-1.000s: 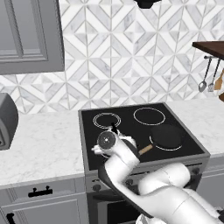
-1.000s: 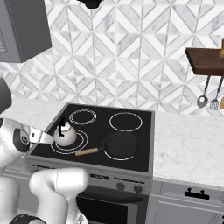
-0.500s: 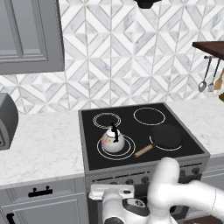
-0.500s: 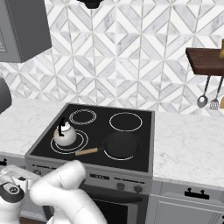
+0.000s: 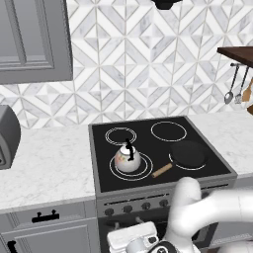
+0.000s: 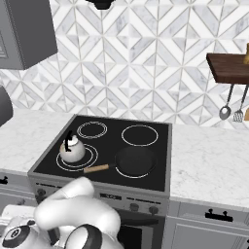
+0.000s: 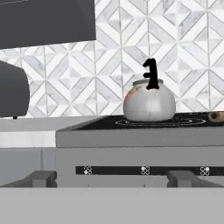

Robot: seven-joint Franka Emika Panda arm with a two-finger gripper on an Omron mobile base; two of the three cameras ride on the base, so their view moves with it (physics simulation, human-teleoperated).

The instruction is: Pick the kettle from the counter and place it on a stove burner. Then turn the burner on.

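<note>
- One kettle [image 5: 128, 158] stands upright on the stove burner [image 5: 144, 169], the front left double ring of the black cooktop.
- Four ring circles are marked on the glass; one black pan [image 5: 187, 153] with a wooden handle covers the front right one, just beside the kettle.
- The end effector [image 5: 143, 243] is low before the stove front; whether it is wide or narrow, I cannot tell.
- White bench [image 5: 44, 165] on both sides; a dark appliance [image 5: 7, 136] at far left.

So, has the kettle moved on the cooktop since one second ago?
No. The kettle sits inside the front-left stove burner rings, beside the pan's wooden handle, as before. Only the arm left it and dropped in front of the stove.
</note>
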